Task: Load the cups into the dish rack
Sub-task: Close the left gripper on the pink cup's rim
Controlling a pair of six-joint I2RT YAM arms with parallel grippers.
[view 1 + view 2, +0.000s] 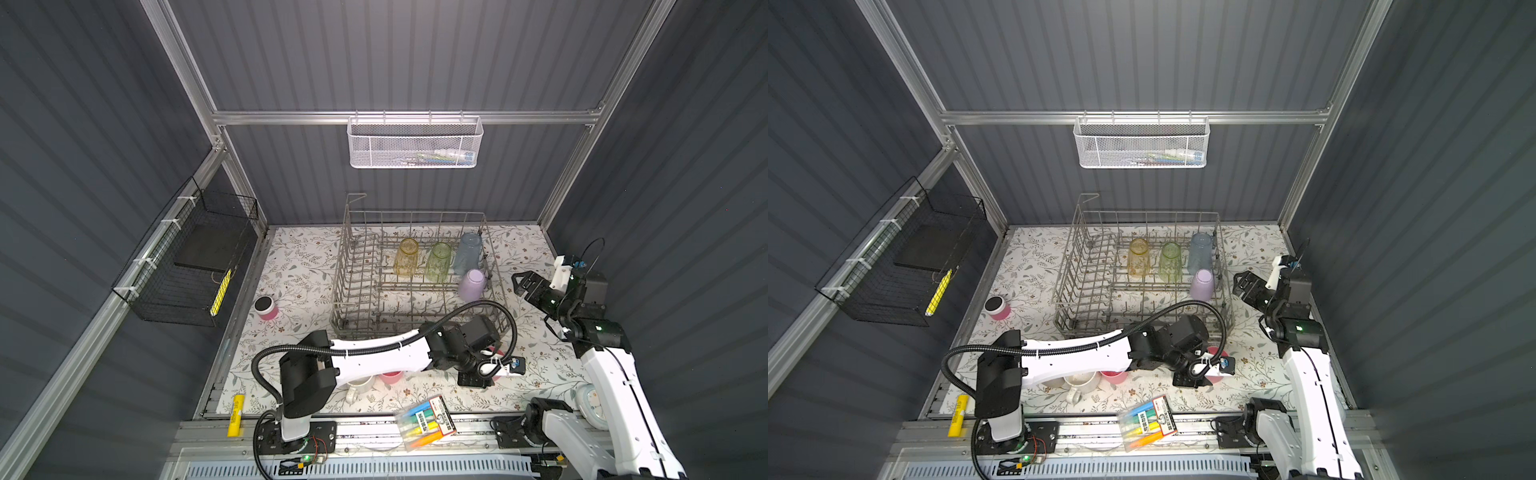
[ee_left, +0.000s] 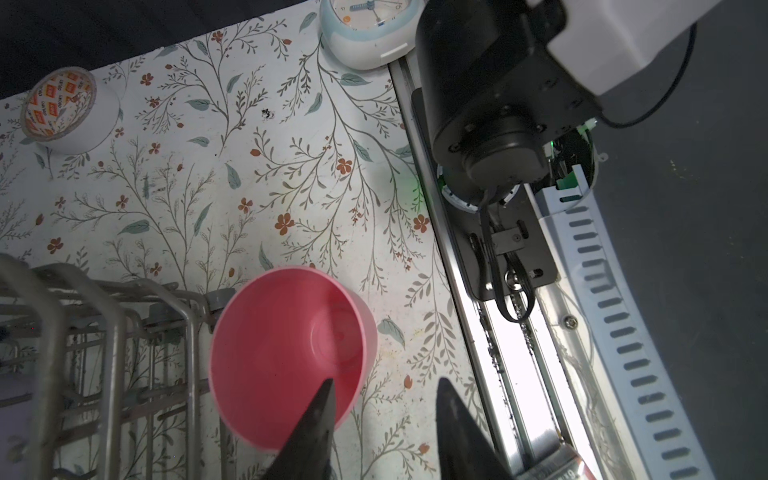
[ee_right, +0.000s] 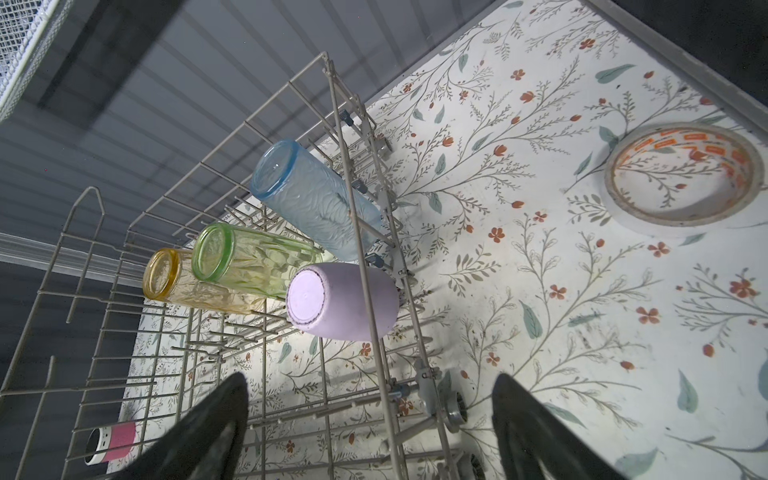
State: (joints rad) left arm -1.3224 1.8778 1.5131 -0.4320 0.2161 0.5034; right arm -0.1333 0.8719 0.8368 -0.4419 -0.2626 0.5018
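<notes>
Top views, starting at the left: the black wire basket (image 1: 187,266) hangs on the side wall. A short pink pot (image 1: 266,308) stands on the floral mat (image 1: 299,257), at 9 o'clock of the dish rack (image 1: 338,286). The rack sits toward 12 o'clock on the mat. Four cups are loaded in it, bases up and leaning on the tines. The far row holds the amber glass (image 1: 407,257), the green glass (image 1: 438,262) at its 3 o'clock, then the clear-blue tumbler (image 1: 467,258) by the right wall. The lilac tumbler (image 1: 472,284) is at 6 o'clock of the blue one. At 6 o'clock of the rack, partly under the left arm, a cream mug (image 1: 359,387) and a pink tumbler (image 1: 390,377) stand on the mat, outside the rack. The left gripper (image 2: 384,382) is at the rack's near right corner, part open and above the other pink tumbler (image 2: 291,357), which is mouth up on the mat just beside the rack. Both fingers are still above the tumbler, with mat showing between the outer finger and the wall, so it is not clamped. The right gripper (image 1: 521,284) hovers at 3 o'clock of the rack, jaws wide and empty.
</notes>
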